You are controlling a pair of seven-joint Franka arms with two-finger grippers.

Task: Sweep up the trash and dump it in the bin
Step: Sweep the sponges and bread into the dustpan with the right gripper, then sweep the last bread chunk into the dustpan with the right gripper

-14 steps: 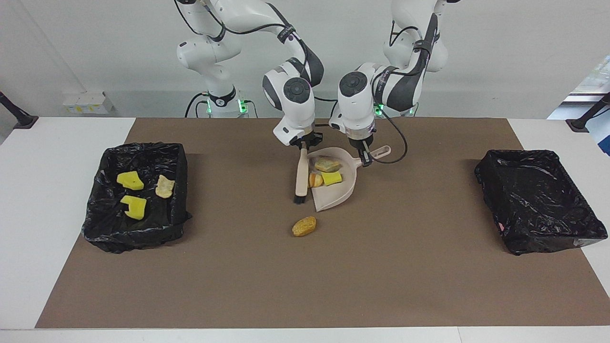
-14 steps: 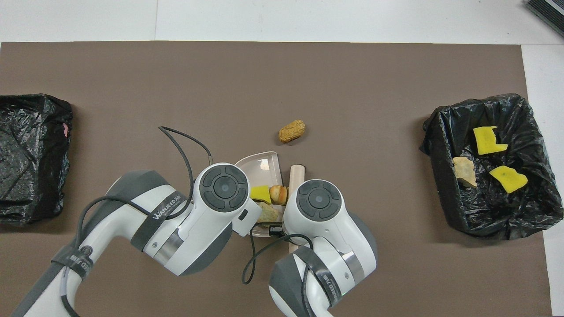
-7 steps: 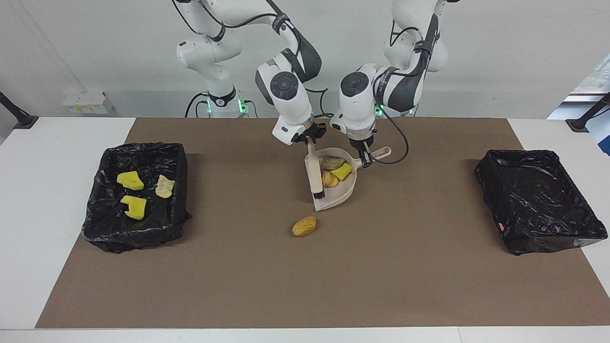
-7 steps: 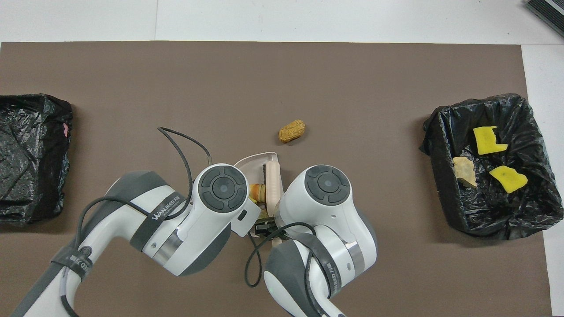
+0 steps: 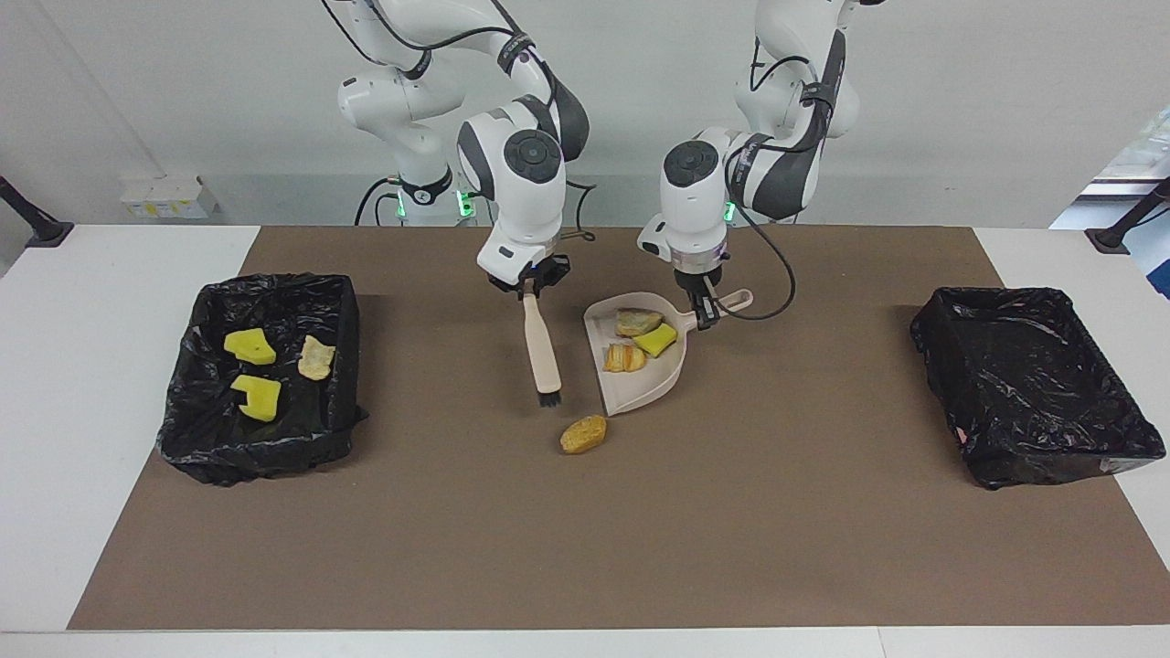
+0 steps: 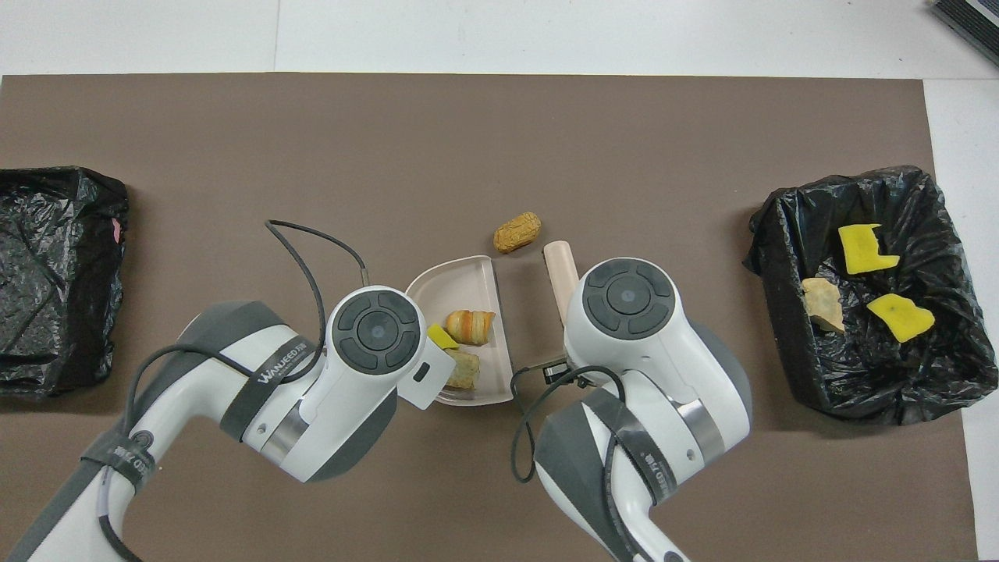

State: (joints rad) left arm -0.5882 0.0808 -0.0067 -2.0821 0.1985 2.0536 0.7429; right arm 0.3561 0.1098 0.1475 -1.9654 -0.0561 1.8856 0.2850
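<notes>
1. Facing view: the right gripper (image 5: 529,286) is clamped on a brush (image 5: 541,347) hanging over the mat beside the dustpan (image 5: 660,379). The left gripper (image 5: 705,313) pinches the dustpan's handle. Three trash chunks (image 5: 625,357) lie in the pan, one bread lump (image 5: 583,434) on the mat just off its lip.
2. Overhead view: three more pieces (image 6: 866,248) lie in the lined bin (image 6: 780,257) at the mat's edge toward the right arm's end.

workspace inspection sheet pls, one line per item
surface: brown mat on white table.
job's things: dustpan holds three chunks; one lump on mat near its lip; three chunks in lined bin at right arm's end; second bin at left arm's end.
clutter: nothing seen.
grippers: right gripper shut on brush; left gripper shut on dustpan handle.
cables: black cable loops off left wrist.
surroundings: white wall.
</notes>
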